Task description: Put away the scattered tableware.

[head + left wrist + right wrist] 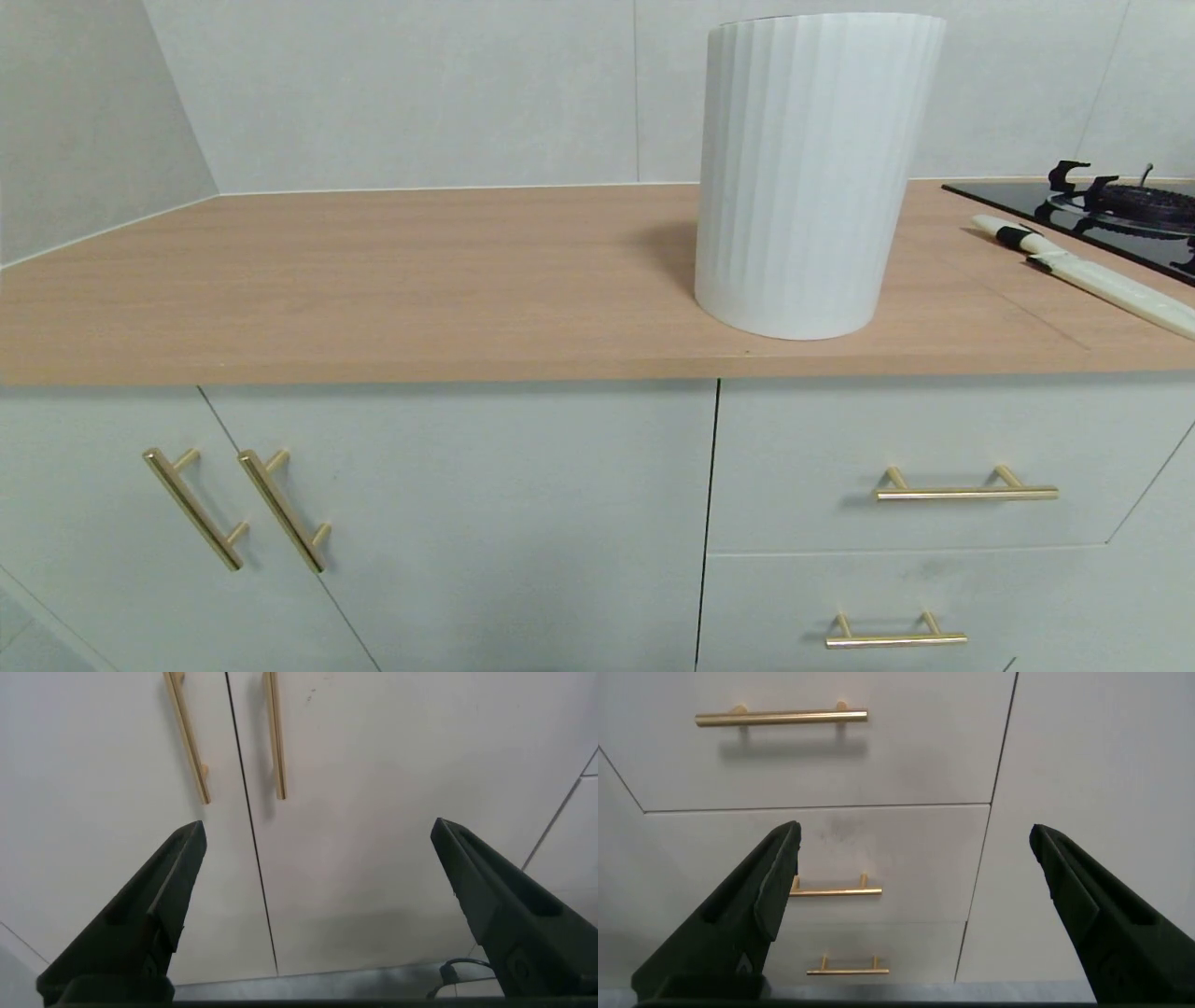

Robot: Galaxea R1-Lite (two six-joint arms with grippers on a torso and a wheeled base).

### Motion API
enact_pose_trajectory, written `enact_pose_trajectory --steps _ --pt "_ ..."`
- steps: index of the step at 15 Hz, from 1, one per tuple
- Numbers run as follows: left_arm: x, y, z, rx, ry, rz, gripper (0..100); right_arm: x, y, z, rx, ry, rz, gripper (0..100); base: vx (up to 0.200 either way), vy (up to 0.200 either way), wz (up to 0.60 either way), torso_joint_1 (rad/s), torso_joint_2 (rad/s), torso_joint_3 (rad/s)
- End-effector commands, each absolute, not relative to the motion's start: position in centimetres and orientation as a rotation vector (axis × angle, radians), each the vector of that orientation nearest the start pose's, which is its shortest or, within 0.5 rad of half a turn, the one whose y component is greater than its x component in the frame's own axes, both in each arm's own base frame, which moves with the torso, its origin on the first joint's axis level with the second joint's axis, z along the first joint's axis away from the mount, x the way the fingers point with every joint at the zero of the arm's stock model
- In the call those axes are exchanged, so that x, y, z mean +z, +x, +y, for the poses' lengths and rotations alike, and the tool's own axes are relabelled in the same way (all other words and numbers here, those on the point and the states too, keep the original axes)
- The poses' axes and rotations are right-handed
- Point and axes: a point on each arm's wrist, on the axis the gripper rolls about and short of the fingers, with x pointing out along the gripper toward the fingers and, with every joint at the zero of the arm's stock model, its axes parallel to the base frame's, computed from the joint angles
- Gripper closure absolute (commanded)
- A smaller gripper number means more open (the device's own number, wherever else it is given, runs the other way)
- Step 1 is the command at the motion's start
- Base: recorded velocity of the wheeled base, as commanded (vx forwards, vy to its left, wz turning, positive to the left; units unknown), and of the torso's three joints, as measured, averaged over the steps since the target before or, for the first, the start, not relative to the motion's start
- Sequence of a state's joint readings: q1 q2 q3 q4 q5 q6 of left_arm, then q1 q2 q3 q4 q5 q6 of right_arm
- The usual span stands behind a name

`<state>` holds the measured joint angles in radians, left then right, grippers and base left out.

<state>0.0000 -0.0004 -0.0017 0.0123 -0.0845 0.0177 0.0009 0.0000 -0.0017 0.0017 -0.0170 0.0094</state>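
One tall white ribbed tub (pixel 803 177) stands upright on the wooden table (pixel 373 280) in the head view, close to the front edge. To the right of the tub, apart from it, a cream knife (pixel 1088 275) with a black band at its handle lies flat on the table. Its handle end is farther back than the tub's base and its blade runs forward and away from the tub. Just beyond the knife, still farther right of the tub, is a black glass hob (pixel 1111 219) with a dark burner grate. Below the tub and to its left, two pale cabinet doors carry a pair of gold bar handles (pixel 191 509) side by side. Right below the tub are two drawers, each with a gold bar handle (pixel 966 490).

From the left wrist, the left pincer (pixel 318 835) is spread wide with nothing between its dark fingers (pixel 154 905). It faces the pale cabinet doors (pixel 374 812), where two gold handles (pixel 274 737) flank the seam.

From the right wrist, the right pincer (pixel 915 835) is likewise gaping and has hold of nothing. It faces a stack of pale drawer fronts (pixel 878 775). One long gold handle (pixel 782 716) is on one drawer and shorter ones (pixel 836 892) on the two below, one each.
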Motion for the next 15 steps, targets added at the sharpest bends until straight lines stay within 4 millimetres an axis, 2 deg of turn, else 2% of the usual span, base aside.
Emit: enact_pose_trajectory --steps 1,7,15 --pt "7.46 -2.3 -0.19 -0.084 0.018 0.01 0 7.58 -2.28 -0.04 -0.015 0.009 0.001 0 0.0 0.0 0.0 0.0 0.0 0.0" --pt "7.46 -2.3 -0.19 -0.084 0.018 0.01 0 7.57 -2.29 -0.04 -0.015 0.009 0.0 0 0.0 -0.2 0.0 0.002 0.0 0.002" --pt "7.46 -2.3 -0.19 -0.084 0.016 0.01 0 7.57 -2.29 -0.04 -0.017 0.011 0.0 0 0.0 0.0 0.0 0.0 0.0 0.0"
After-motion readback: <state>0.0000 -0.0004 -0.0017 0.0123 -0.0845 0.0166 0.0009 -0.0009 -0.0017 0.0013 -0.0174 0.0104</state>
